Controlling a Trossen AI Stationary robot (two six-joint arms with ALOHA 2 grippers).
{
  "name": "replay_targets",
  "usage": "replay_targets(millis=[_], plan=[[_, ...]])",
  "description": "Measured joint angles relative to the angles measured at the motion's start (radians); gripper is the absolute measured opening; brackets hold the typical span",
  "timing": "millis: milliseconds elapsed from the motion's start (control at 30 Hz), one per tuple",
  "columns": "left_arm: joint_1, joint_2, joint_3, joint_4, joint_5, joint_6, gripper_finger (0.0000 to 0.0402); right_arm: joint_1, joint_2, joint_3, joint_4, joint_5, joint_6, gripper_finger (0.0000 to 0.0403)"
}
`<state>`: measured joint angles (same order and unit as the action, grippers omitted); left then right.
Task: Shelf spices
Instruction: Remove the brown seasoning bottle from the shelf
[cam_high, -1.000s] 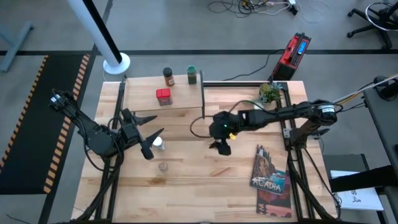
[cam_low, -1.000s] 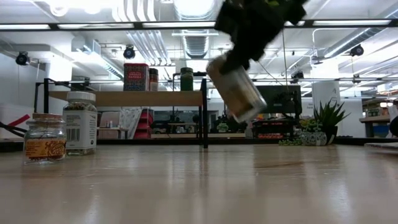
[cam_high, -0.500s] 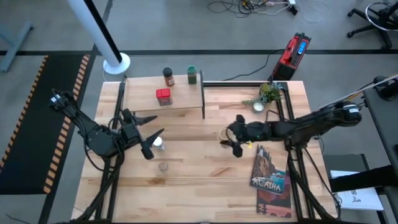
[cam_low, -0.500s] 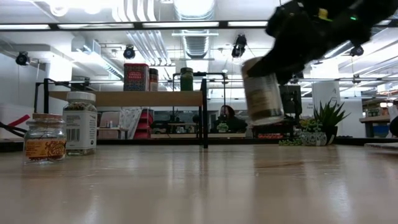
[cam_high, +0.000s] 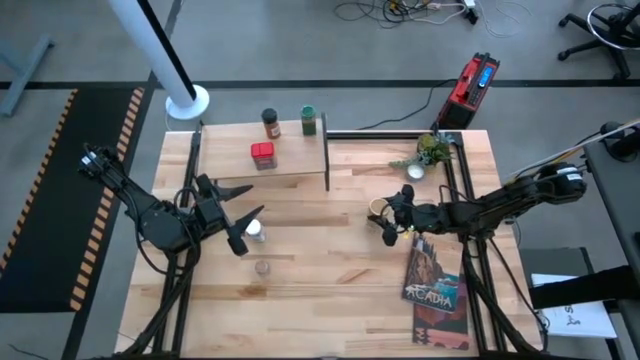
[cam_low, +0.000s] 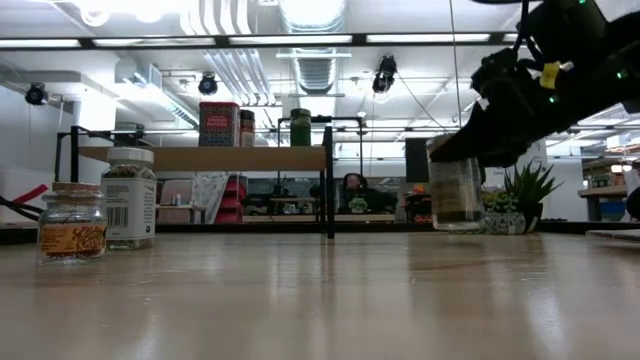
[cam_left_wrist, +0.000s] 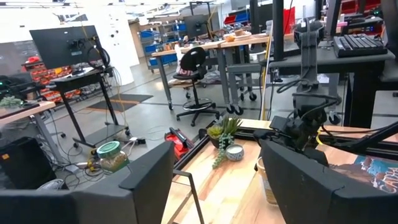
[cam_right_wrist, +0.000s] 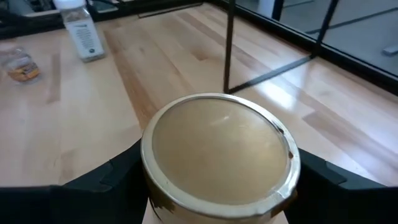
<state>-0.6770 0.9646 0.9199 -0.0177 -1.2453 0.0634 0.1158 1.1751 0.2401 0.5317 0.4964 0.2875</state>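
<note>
The right end effector (cam_high: 385, 218) is pinching the tan cylindrical canister (cam_low: 455, 193), one finger on each side of its body. In the right wrist view the canister's round tan lid (cam_right_wrist: 219, 152) fills the space between the two dark fingers (cam_right_wrist: 102, 180). The low view shows the canister upright, with its base just above or on the worktop (cam_high: 320, 270); which one cannot be told. It sits right of centre, just left of the "Acadia" book (cam_high: 433, 274) and nearer than the small green plant (cam_high: 432, 150).

The left end effector (cam_high: 235, 215) is at the left side of the worktop, fingers spread, holding nothing. The white-capped clear jar (cam_high: 255, 231) stands just beside its fingertips. A second, smaller jar (cam_high: 262, 267) stands a little nearer, apart from it.

The shelf (cam_high: 290, 158) is at the far left of the worktop. Three containers stand on it: the red square tin (cam_high: 262, 152), the dark-capped brown jar (cam_high: 270, 124) and the green-lidded jar (cam_high: 308, 120).
</note>
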Motion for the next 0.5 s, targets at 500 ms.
replay_targets(millis=[500], plan=[[0.000, 0.000, 0.000, 0.001, 0.000, -0.002, 0.0227, 0.000, 0.011, 0.004, 0.004, 0.027, 0.020, 0.0336]])
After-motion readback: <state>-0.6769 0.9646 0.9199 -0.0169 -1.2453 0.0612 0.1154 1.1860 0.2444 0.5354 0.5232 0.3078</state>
